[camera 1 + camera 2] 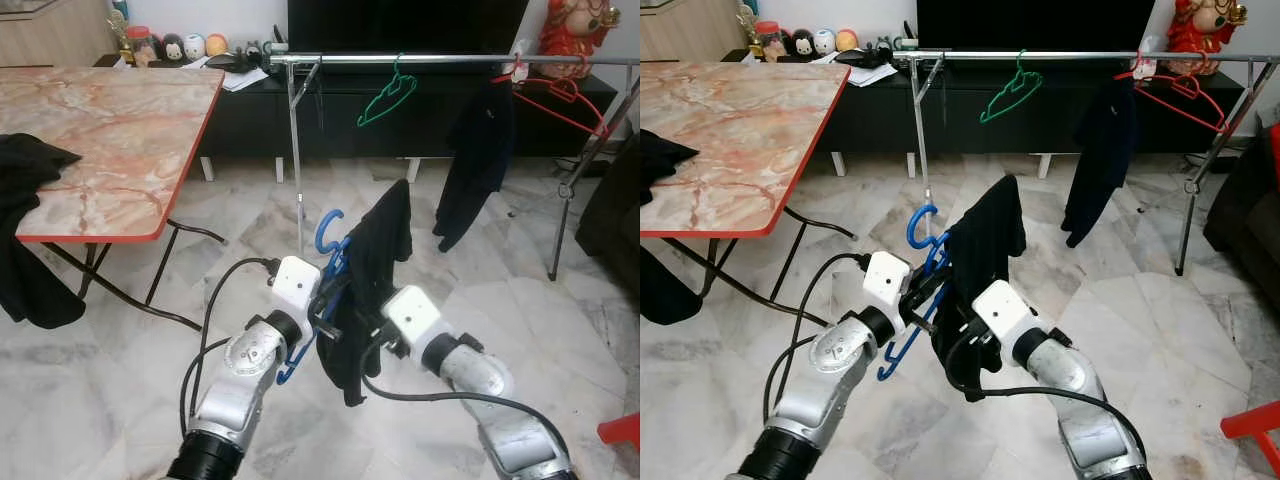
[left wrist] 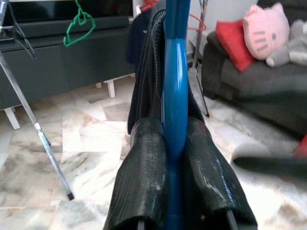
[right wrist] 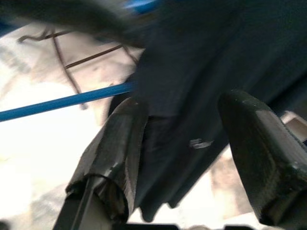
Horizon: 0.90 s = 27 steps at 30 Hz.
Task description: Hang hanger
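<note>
My left gripper (image 2: 173, 129) is shut on a blue plastic hanger (image 1: 328, 228), its two pads pressing the bar from both sides. A black garment (image 1: 380, 250) is draped over the hanger and hangs down between my two arms. My right gripper (image 3: 182, 108) is open, its fingers (image 3: 120, 143) spread on either side of the garment's dark cloth. The silver clothes rail (image 1: 450, 60) runs across the room ahead, well beyond the hanger's hook.
On the rail hang a green hanger (image 1: 387, 98), a red hanger (image 1: 560, 100) and a dark garment (image 1: 478, 160). A marble-topped folding table (image 1: 110, 130) with black cloth (image 1: 25, 165) stands at the left. A dark sofa (image 1: 610, 210) is at the right.
</note>
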Tool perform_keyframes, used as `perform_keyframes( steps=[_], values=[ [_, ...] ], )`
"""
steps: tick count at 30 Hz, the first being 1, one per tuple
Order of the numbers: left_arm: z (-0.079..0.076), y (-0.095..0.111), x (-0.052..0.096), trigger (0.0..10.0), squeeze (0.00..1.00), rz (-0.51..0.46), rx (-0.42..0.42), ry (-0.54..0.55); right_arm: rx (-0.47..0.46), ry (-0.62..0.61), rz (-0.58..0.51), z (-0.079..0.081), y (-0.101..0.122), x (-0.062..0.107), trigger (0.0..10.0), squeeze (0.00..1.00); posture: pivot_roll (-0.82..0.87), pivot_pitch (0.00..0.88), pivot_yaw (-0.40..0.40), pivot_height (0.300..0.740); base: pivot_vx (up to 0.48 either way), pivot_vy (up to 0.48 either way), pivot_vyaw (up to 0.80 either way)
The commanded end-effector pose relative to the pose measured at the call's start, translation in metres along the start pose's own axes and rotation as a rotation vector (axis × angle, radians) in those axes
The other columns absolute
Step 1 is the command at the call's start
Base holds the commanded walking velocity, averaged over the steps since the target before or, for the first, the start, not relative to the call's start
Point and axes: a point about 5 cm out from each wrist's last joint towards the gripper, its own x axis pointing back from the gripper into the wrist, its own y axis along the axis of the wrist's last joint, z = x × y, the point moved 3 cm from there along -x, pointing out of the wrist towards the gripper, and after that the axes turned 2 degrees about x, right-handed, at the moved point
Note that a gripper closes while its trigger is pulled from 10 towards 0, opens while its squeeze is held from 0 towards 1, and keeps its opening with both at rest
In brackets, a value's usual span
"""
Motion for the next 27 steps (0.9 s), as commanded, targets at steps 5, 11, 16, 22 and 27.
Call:
perform_keyframes(
  steps=[5, 11, 16, 22, 27],
  values=[
    [-0.003, 0.005, 0.009, 10.0, 0.00, -0.005, -0.063, -0.094, 0.008, -0.132, -0.091, -0.041, 0.023, 0.010, 10.0, 0.00, -0.03, 0.000, -0.013, 0.740, 0.000, 0.000, 0.00],
    [-0.012, 0.002, 0.014, 10.0, 0.00, 0.022, -0.135, -0.207, 0.000, -0.080, -0.137, -0.050, 0.030, 0.018, 10.0, 0.00, -0.03, 0.000, -0.014, 0.740, 0.000, 0.000, 0.00],
    [-0.021, 0.004, 0.018, 10.0, 0.00, 0.025, -0.171, -0.309, -0.065, 0.052, -0.177, -0.048, 0.027, 0.029, 10.0, 0.00, -0.04, 0.000, -0.019, 0.740, 0.000, 0.000, 0.00],
    [-0.022, 0.000, 0.024, 10.0, 0.00, 0.046, -0.235, -0.376, -0.072, 0.152, -0.131, -0.061, 0.009, 0.046, 10.0, 0.00, -0.04, 0.000, -0.024, 0.740, 0.000, 0.000, 0.00],
    [-0.021, -0.004, 0.027, 10.0, 0.00, 0.070, -0.278, -0.413, -0.130, 0.318, -0.132, -0.072, 0.003, 0.069, 10.0, 0.00, -0.04, 0.000, -0.026, 0.740, 0.000, 0.000, 0.00]
  ],
)
